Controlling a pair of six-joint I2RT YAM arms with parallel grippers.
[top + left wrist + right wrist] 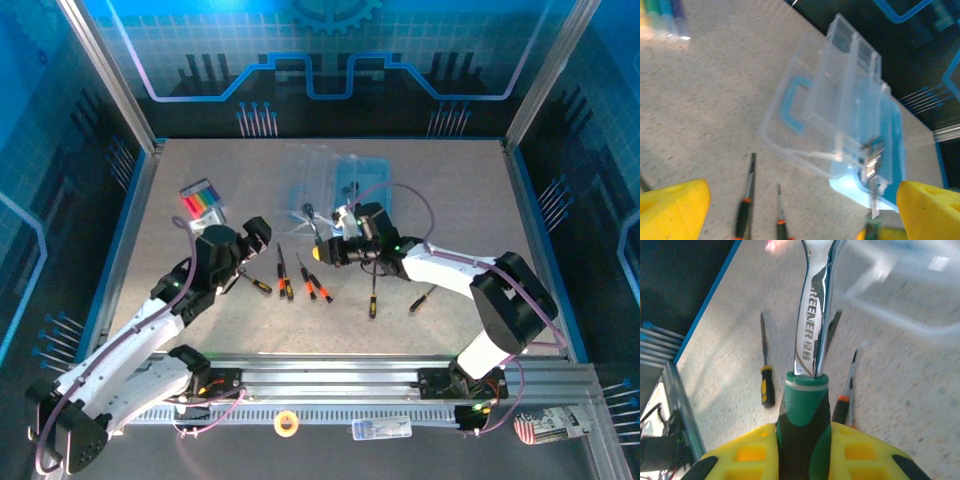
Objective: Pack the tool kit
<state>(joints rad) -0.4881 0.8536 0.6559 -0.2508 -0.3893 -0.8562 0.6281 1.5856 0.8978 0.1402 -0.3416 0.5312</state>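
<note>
A: Yellow fingertips [675, 207] of the left hand [802, 215] sat closest to its wrist camera. How did they stand?

B: Wide apart, one at each lower corner of that view, over the speckled desk [705, 115] and two orange-collared screwdrivers [746, 195].

A: What lay farthest left?

B: A pack of coloured markers [200, 198], at the far left of the desk, well apart from the tools.

A: And the tool box?

B: The clear tool box [840, 100], with its blue handle [792, 102], rested toward the back middle of the desk, beyond the row of screwdrivers. Whether anything was inside it, I could not tell.

A: Then the right hand?

B: The right hand [802, 450] was clamped on the green-and-black grip of a wrench [812, 335], whose chrome shaft pointed away toward the box. Seen from above, that hand hovered just right of the screwdriver row, near the box's front edge. Two more screwdrivers [373, 295] lay apart on the desk to the right.
</note>
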